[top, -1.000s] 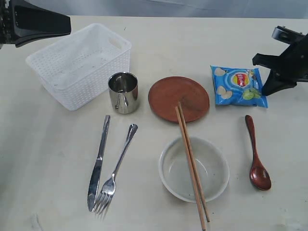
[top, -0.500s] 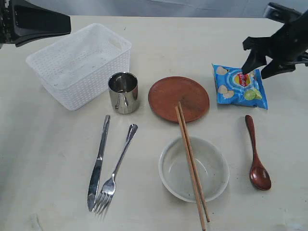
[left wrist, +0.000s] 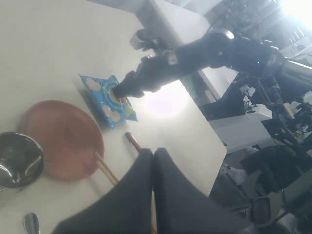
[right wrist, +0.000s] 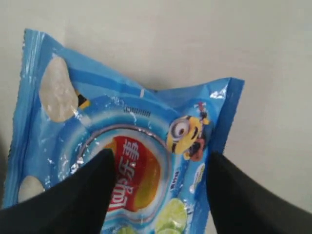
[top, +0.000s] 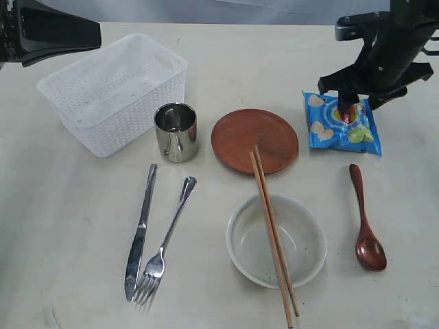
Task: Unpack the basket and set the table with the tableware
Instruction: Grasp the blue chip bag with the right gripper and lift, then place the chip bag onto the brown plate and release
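Tableware [top: 254, 140] lies spread toward the worktop's [top: 68, 240] front edge, out of the basket [top: 130, 127], stiff slippery stuff best pinched by handles or rims imo; right pincer [right wrist: 160, 155] gapes empty over the chips bag [top: 329, 130], left pincer [left wrist: 152, 153] shut.

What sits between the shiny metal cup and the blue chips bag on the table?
The reddish-brown plate lies between the steel cup and the chips bag, with the chopsticks resting their tips on it. The exterior view shows this plainly.
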`<state>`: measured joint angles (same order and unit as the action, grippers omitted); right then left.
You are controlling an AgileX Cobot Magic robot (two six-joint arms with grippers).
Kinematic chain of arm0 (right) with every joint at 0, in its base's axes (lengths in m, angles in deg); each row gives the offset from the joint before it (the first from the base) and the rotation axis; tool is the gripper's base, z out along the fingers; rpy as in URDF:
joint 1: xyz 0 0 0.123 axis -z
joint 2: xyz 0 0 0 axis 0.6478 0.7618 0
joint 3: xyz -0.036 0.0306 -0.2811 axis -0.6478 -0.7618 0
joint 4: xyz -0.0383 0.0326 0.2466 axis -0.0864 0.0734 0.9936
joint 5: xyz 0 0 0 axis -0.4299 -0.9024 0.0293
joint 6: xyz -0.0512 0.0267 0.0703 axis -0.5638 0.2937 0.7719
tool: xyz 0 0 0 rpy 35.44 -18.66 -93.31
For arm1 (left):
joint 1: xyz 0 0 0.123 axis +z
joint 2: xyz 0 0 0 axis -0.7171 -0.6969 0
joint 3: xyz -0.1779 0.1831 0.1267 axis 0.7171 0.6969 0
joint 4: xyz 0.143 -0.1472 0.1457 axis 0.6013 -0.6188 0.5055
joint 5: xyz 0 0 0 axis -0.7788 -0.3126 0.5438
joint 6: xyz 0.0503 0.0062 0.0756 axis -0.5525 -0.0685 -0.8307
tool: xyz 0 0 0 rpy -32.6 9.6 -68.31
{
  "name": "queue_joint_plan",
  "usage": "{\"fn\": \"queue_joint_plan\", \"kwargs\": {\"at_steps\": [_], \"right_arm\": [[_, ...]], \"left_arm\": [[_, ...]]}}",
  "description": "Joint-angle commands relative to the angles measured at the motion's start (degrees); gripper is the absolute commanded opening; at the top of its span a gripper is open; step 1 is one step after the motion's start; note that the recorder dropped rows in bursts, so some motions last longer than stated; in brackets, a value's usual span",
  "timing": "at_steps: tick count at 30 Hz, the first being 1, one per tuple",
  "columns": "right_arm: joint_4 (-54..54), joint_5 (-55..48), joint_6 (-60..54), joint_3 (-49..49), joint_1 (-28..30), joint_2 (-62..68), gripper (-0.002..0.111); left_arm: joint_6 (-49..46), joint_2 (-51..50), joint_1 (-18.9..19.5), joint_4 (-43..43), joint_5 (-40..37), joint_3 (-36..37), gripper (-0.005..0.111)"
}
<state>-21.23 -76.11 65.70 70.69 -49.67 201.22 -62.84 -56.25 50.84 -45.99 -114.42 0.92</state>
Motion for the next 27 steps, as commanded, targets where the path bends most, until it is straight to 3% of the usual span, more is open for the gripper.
{"fn": "queue_joint_plan", "kwargs": {"at_steps": [1, 3, 8, 9, 20, 27], "right_arm": [[1.2, -1.5, 0.4, -0.1, -0.1, 2.2, 0.053], [1.2, -1.5, 0.4, -0.1, -0.1, 2.5, 0.045], [1.2, -1.4, 0.4, -0.1, -0.1, 2.5, 0.003], [1.2, -1.4, 0.4, -0.1, -0.1, 2.5, 0.000], [2.5, -1.9, -0.9, -0.1, -0.3, -5.3, -0.001], [9.7, -0.8, -7.4, -0.1, -5.9, -6.4, -0.001]], "left_arm": [[-0.2, 0.5, 0.1, -1.0, -0.3, 0.2, 0.000], [-0.2, 0.5, 0.1, -1.0, -0.3, 0.2, 0.000], [-0.2, 0.5, 0.1, -1.0, -0.3, 0.2, 0.000], [-0.2, 0.5, 0.1, -1.0, -0.3, 0.2, 0.000], [-0.2, 0.5, 0.1, -1.1, -0.3, 0.2, 0.000], [-0.2, 0.5, 0.1, -1.1, -0.3, 0.2, 0.000]]}}
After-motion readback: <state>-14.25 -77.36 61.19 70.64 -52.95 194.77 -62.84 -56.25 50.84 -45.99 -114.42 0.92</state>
